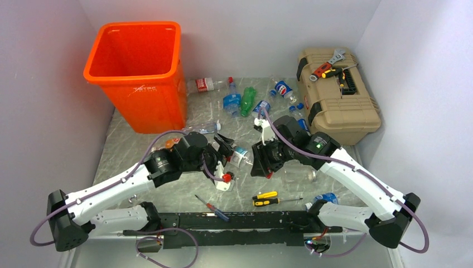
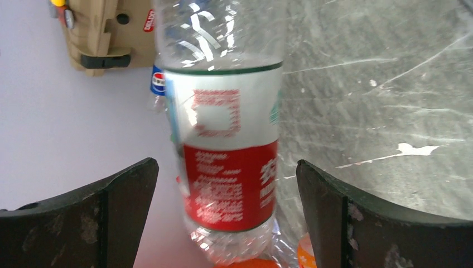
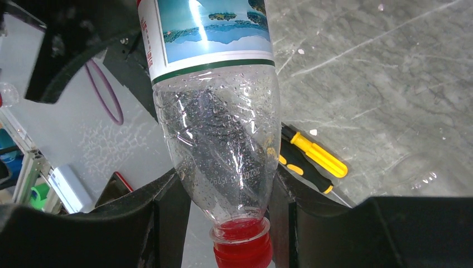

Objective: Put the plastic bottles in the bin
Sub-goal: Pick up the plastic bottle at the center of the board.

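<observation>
Marbled table [image 1: 178, 190] — bin [image 1: 150, 95], bottles [image 1: 232, 102], screwdrivers [image 1: 265, 199], toolbox [image 1: 346, 120]

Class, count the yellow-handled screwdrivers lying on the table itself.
2. The farther screwdriver and the nearer screwdriver lie side by side, centre-right, near the arms' bases. Others may hide under the arms.

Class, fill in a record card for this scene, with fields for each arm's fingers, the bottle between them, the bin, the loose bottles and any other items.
right fingers: closed on the clear shoulder of the bottle, just above its red cap
left fingers: wide open on either side of the same bottle's labelled end, not touching it
bin: orange, upright, back left of the table
loose bottles: lying at the back, between bin and toolbox
other items: tan toolbox at back right; yellow-handled screwdrivers near the front
</observation>
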`<act>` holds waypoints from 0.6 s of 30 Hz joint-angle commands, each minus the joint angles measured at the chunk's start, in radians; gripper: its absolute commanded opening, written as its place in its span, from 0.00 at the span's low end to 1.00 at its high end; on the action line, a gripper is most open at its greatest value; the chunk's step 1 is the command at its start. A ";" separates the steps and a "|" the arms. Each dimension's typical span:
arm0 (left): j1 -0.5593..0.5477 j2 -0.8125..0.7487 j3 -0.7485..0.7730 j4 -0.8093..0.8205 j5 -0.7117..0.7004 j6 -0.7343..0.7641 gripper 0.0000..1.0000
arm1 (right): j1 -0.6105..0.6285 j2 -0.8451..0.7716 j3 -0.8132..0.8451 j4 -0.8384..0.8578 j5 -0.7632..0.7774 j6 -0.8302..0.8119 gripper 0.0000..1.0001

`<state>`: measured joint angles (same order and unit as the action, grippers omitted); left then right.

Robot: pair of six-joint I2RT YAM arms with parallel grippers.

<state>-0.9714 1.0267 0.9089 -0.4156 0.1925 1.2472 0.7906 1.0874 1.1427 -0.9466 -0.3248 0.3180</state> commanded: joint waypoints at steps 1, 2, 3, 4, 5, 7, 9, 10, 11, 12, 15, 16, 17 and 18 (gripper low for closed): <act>-0.027 0.014 0.029 -0.035 0.024 -0.039 1.00 | 0.006 0.015 0.083 -0.029 -0.023 -0.032 0.33; -0.029 0.018 0.024 -0.026 0.018 -0.038 1.00 | 0.008 0.018 0.091 -0.032 -0.025 -0.033 0.33; -0.030 0.023 0.020 -0.014 0.013 -0.042 1.00 | 0.010 0.021 0.097 -0.035 -0.025 -0.035 0.33; -0.030 0.027 0.016 -0.003 0.011 -0.045 0.99 | 0.013 0.023 0.102 -0.038 -0.025 -0.035 0.33; -0.030 0.030 0.011 0.011 0.006 -0.050 0.99 | 0.014 0.025 0.106 -0.041 -0.024 -0.035 0.33; -0.032 0.030 0.003 0.026 0.001 -0.051 0.98 | 0.017 0.022 0.113 -0.047 -0.021 -0.035 0.33; -0.032 0.026 -0.002 0.044 -0.002 -0.061 0.94 | 0.016 0.016 0.115 -0.051 -0.015 -0.033 0.34; -0.032 0.025 -0.002 0.050 -0.004 -0.067 0.92 | 0.017 0.013 0.116 -0.053 -0.014 -0.033 0.34; -0.032 0.027 0.000 0.054 -0.008 -0.075 0.88 | 0.018 0.011 0.117 -0.053 -0.015 -0.031 0.35; -0.032 0.032 0.004 0.055 -0.010 -0.083 0.85 | 0.018 0.008 0.117 -0.052 -0.019 -0.031 0.35; -0.034 0.050 0.020 0.053 -0.019 -0.104 0.70 | 0.019 0.004 0.119 -0.047 -0.030 -0.026 0.37; -0.036 0.055 0.022 0.060 -0.025 -0.107 0.66 | 0.020 0.003 0.120 -0.045 -0.033 -0.024 0.37; -0.038 0.059 0.021 0.067 -0.030 -0.110 0.64 | 0.021 0.003 0.121 -0.044 -0.040 -0.023 0.37; -0.040 0.062 0.019 0.078 -0.034 -0.111 0.63 | 0.023 0.002 0.123 -0.043 -0.043 -0.021 0.38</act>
<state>-1.0004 1.0676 0.9092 -0.3786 0.1776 1.1774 0.8062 1.1152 1.2129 -1.0027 -0.3359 0.2985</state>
